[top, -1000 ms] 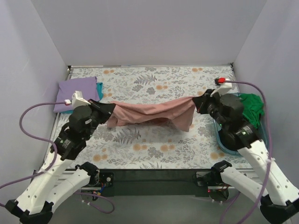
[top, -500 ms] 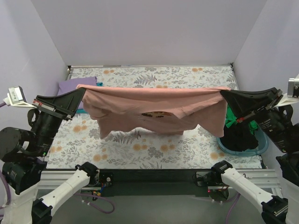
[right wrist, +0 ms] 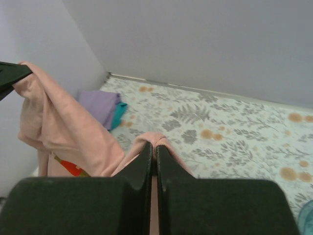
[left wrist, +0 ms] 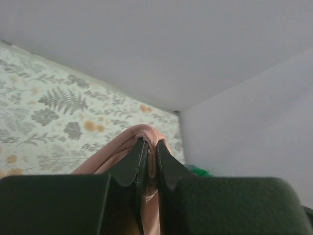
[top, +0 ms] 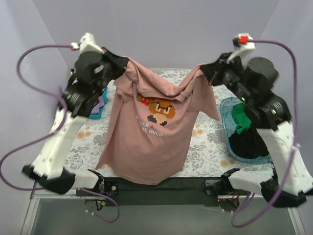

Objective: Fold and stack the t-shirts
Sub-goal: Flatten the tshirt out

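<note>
Hanging pink t-shirt [top: 151, 137] high above desk [top: 205, 142], I'm pinching one shoulder in left end effector [top: 123, 66], other in right end effector [top: 202, 70]; lowering evenly, hem first, should be laying it flat.

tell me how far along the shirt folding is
Done: lavender shirt and teal shirt lie folded, stacked at the far left. In hand: the left gripper and right gripper hold the pink shirt up, unfolded. Left: folding it, plus the green shirt and black shirt in the tub.
</note>
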Robot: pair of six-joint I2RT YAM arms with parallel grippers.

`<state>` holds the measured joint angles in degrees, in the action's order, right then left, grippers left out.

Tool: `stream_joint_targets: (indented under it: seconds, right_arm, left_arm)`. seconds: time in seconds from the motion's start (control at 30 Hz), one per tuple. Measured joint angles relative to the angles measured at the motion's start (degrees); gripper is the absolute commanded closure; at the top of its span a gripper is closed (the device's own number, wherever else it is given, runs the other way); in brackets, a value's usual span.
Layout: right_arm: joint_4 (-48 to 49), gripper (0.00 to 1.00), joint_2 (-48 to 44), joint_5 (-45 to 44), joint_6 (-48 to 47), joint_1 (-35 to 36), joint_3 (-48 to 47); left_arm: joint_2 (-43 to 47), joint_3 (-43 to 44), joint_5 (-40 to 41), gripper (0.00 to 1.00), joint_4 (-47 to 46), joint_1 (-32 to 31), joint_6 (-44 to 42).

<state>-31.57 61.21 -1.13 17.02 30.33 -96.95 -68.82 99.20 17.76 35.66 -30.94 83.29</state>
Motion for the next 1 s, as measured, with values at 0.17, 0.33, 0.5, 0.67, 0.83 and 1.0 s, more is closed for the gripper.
stream_joint_targets:
  seconds: [0.17,0.33,0.5,0.67,0.83,1.0]
  right_arm:
    - [-0.20,0.99,18.75,-4.81,-3.85,-4.39,-11.67]
    - [2.08,0.99,28.33,-2.75,-4.50,-9.64,-23.34]
    - [7.26,0.99,22.69,0.39,-5.09,-10.97,-21.59]
    - [13.29,0.99,5.33,1.77,-6.51,-10.78,1.97]
    - [16.20,0.99,-6.88,3.50,-5.25,-10.78,30.49]
    - [13.73,0.99,-10.97,9.20,-0.98,-10.78,56.59]
  left_arm:
    - [-25.33,21.90,-3.21,1.00,7.41,6.40,-3.43]
    - [-34.53,35.10,-10.62,1.00,8.31,12.63,-7.41]
    - [-26.14,29.14,-15.39,1.00,2.69,13.07,-9.94]
    - [-14.25,13.55,-16.72,1.00,-3.39,12.72,-12.20]
    - [-3.56,-18.18,-13.55,1.00,-7.93,12.83,-11.82]
    - [-4.07,-43.52,-10.62,0.95,-6.43,12.83,-6.95]
